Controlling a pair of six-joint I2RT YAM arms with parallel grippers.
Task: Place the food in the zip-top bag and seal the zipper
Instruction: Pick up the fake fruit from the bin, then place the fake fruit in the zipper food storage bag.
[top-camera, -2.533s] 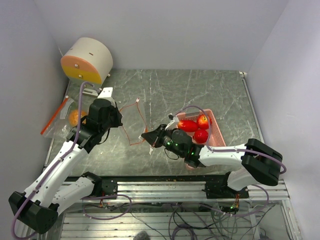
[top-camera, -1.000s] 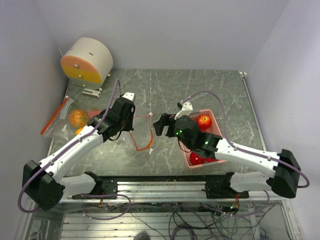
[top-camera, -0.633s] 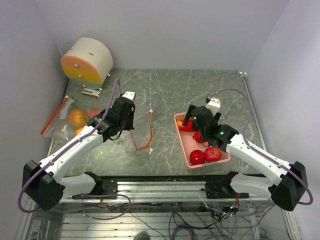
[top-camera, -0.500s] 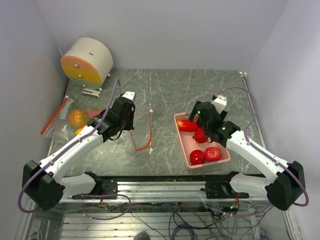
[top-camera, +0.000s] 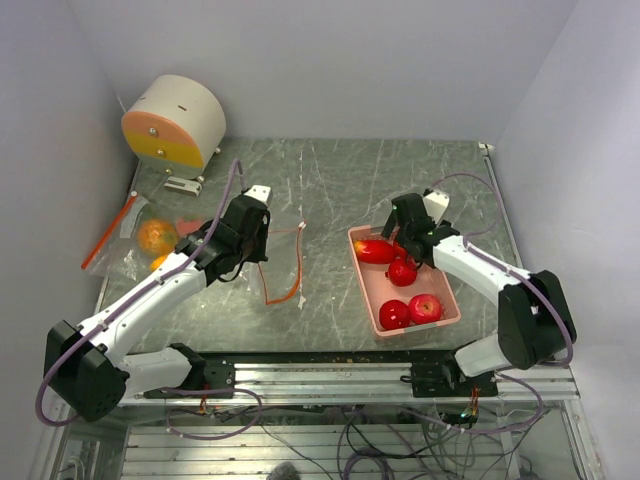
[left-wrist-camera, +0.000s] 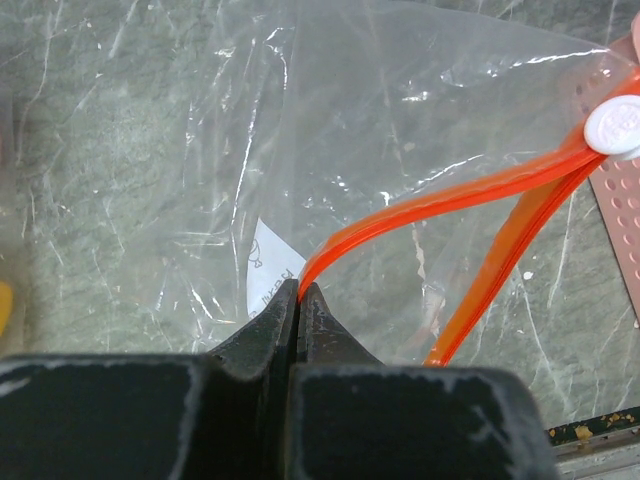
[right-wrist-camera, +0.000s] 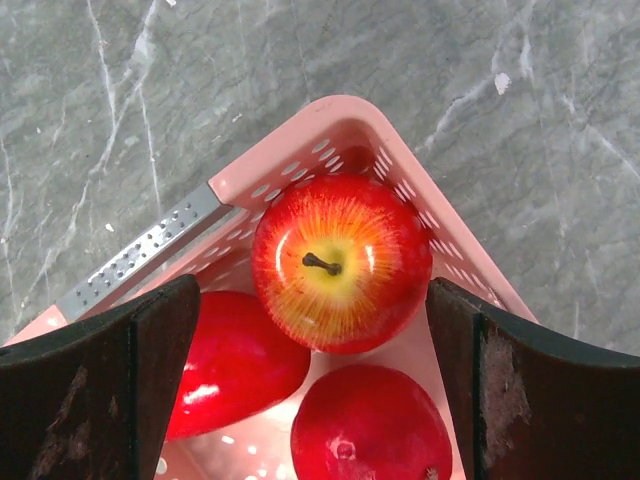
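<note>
the empty, wide-spread right claw (right-wrist-camera: 318, 385) is poised directly above the glossy red-and-yellow toy apple (right-wrist-camera: 340, 262) in the pink perforated basket (right-wrist-camera: 290, 150); the clear zip-top bag (left-wrist-camera: 400, 120) is pinched at its orange rim by the left claw (left-wrist-camera: 298, 300).

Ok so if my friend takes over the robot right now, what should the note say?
Left gripper: shut on the orange zipper strip of the zip-top bag. The bag's mouth is open.
Right gripper: open and empty, hovering over an apple in the corner of the pink basket.
Food: the other red fruits are in the basket too. None shows in the bag.
Done: bag gripped and open.
Left: pick up each fruit, drop it in the bag, then zip it shut.
</note>
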